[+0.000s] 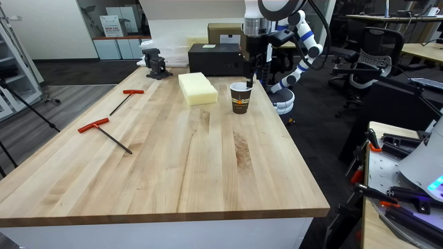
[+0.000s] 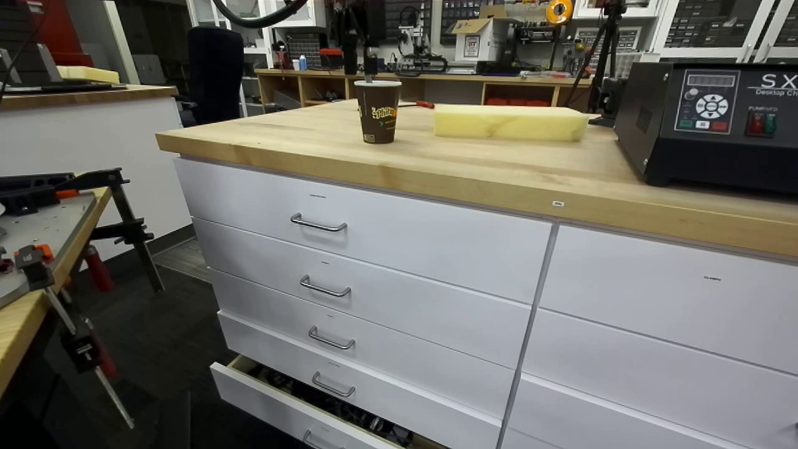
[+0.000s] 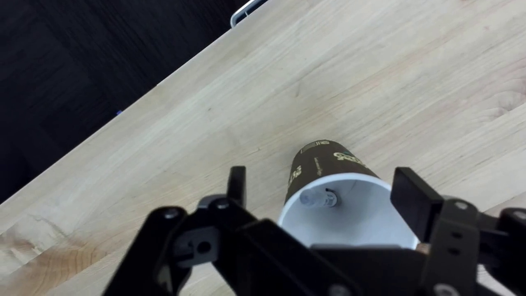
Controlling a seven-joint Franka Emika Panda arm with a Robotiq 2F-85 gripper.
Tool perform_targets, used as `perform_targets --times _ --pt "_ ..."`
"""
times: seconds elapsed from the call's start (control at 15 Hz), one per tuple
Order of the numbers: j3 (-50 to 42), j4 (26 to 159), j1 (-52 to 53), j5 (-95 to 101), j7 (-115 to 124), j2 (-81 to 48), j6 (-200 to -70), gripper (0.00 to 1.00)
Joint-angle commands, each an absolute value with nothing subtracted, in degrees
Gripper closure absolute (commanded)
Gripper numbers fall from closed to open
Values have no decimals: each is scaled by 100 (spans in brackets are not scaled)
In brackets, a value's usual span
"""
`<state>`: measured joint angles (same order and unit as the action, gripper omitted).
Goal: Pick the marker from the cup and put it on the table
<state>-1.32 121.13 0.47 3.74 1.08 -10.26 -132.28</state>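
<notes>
The dark brown paper cup (image 1: 240, 100) stands upright on the light wood table (image 1: 193, 166) near its edge, and it shows in both exterior views (image 2: 378, 115). In the wrist view the marker (image 3: 318, 198) leans inside the cup (image 3: 316, 162), against its inner wall; its pale end points up towards the camera. The marker is hidden in one exterior view; in the other its pale end shows at the cup's rim. My gripper (image 3: 321, 181) is open and empty. In the wrist view one finger is left of the cup, apart from it, and the other overlaps the rim at the right. In an exterior view the fingertips (image 1: 250, 82) are at rim height.
A yellow block (image 1: 199, 90) lies beside the cup. A black machine (image 1: 216, 60) and a small vise (image 1: 155, 64) stand at the table's far end. Two red-handled tools (image 1: 93, 125) lie along the opposite side. Drawers (image 2: 374, 224) are below the tabletop, one pulled open.
</notes>
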Motion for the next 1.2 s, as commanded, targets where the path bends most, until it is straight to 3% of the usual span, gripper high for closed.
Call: perform_targets --times 0.0,0.13,0.27,0.4,0.67,0.73,0.8,0.87,0.93,1.0,1.13 --pt "-139 11853 30 471 161 -1255 -13266 42" --pt "-142 11778 38 486 170 -1341 -13274 54" --pt "-142 11701 47 504 169 -1411 -13275 43" --pt "-138 11585 55 514 164 -1518 -13265 72" --pt "-138 11381 79 550 175 -1698 -13212 98" --pt "-140 11335 85 564 175 -1697 -13170 98" --pt "-143 11302 91 582 185 -1710 -13163 72" --pt "-144 11276 94 597 180 -1713 -13140 59" --pt "-145 11264 95 609 177 -1718 -13140 68" --pt "-148 11267 93 628 174 -1702 -13132 91" --pt "-155 11244 92 669 179 -1706 -13125 94"
